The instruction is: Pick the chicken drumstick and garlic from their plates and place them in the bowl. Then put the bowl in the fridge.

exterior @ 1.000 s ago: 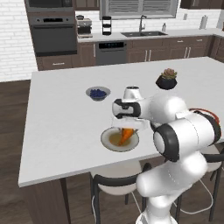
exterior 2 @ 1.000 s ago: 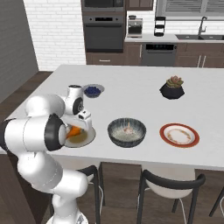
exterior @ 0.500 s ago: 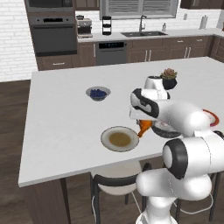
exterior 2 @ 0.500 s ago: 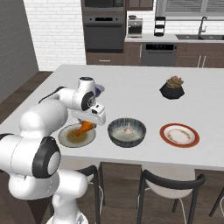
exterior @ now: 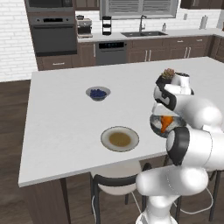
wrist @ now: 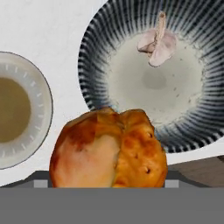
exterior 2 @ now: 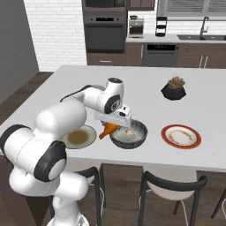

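Chicken drumstick (wrist: 108,148) is held in the pincer (exterior 2: 114,125), which grips its thick end with the jaws standing wide around it; in the hand view the thick roasted end hangs right in front of the camera and hides the finger tips. From the right base view the drumstick (exterior 2: 107,129) hangs just under the hand, above the counter (exterior 2: 70,84) between the two dishes, beside the left rim of the bowl (exterior 2: 129,134) and not yet inside it. The dark bowl (wrist: 148,74) with the streaked whitish inside holds the garlic (wrist: 156,43), which lies near its far wall, off the middle. The beige-grey plate (exterior: 120,138) with the brownish centre has nothing on it; in the hand view this plate (wrist: 19,109) sits just beside the bowl, apart from it. The white plate with the red-orange rim (exterior 2: 181,136) is to the right of the bowl and I see only pale marks on it. A small bowl of blueberries (exterior: 98,93) stands farther back on the counter, and a black plant pot (exterior 2: 173,88) stands behind the red-rimmed plate.
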Robot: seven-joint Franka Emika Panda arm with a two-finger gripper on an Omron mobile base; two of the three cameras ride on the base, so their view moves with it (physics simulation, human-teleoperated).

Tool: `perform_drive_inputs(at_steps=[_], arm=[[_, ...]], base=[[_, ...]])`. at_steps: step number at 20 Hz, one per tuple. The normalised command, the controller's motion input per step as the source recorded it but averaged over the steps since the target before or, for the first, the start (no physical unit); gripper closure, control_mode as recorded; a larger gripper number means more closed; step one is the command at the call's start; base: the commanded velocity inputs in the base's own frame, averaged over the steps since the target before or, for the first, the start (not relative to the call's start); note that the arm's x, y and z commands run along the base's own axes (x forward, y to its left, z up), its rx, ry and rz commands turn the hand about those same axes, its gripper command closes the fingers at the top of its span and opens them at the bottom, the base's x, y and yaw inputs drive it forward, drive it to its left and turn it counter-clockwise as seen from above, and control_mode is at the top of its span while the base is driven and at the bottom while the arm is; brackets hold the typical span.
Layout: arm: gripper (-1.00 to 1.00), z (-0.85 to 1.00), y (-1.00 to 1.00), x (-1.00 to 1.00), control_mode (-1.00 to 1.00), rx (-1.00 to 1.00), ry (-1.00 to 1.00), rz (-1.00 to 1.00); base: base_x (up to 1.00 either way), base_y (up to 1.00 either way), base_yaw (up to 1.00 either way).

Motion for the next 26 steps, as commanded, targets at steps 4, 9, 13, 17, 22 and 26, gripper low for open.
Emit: perform_drive_inputs(at_steps=[4,9,13,17,22,26], arm=[[1.00,0.00,-0.81,0.45,-1.00,0.05,-0.02,0.00],[1.00,-0.07,-0.50,0.68,-1.00,0.00,0.00,0.00],[1.00,-0.16,-0.30,0.32,-1.00,0.00,0.00,0.00],[1.00,-0.33,0.01,0.03,-1.00,-0.01,0.00,-0.01],[1.00,-0.37,0.00,0.34,-1.00,0.00,0.00,-0.01],[1.00,-0.49,0.00,0.32,-1.00,0.00,0.00,0.00]], base=[[0.00,0.00,0.00],[0.00,0.00,0.00],[0.00,0.00,0.00],[0.00,0.00,0.00],[0.00,0.00,0.00],[0.00,0.00,0.00]])
